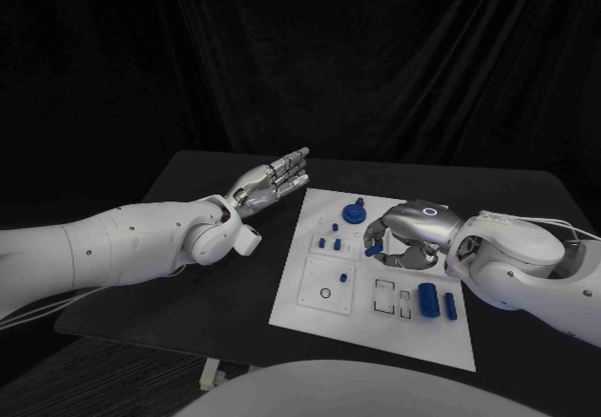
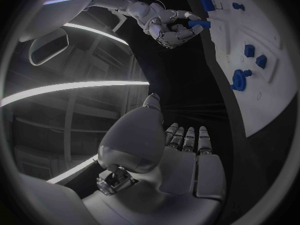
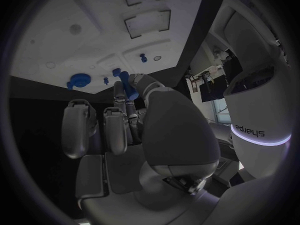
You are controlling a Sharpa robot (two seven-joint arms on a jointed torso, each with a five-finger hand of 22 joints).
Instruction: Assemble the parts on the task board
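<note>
- Black table (image 1: 226, 295) is lying under me, with dark curtain (image 1: 376, 69) hanging behind it.
- Nearest to me, the white task board (image 1: 376, 326) is lying flat in the middle of the table; two blue cylinders (image 1: 430, 299) are lying side by side on its right part, beside outlined recesses.
- I am holding my right hand (image 1: 407, 234) over the board's right half, pinching a small blue peg (image 1: 373, 249) between thumb and a finger, the other fingers curling loosely.
- Small blue pegs (image 1: 328, 244) are standing in the board's left part.
- Farther off, a round blue knob (image 1: 354, 211) is sitting near the board's far edge.
- I am keeping my left hand (image 1: 269, 184) off the board's far left corner, fingers straight and slightly apart, holding nothing.
- Writing on the board: I cannot read any.
</note>
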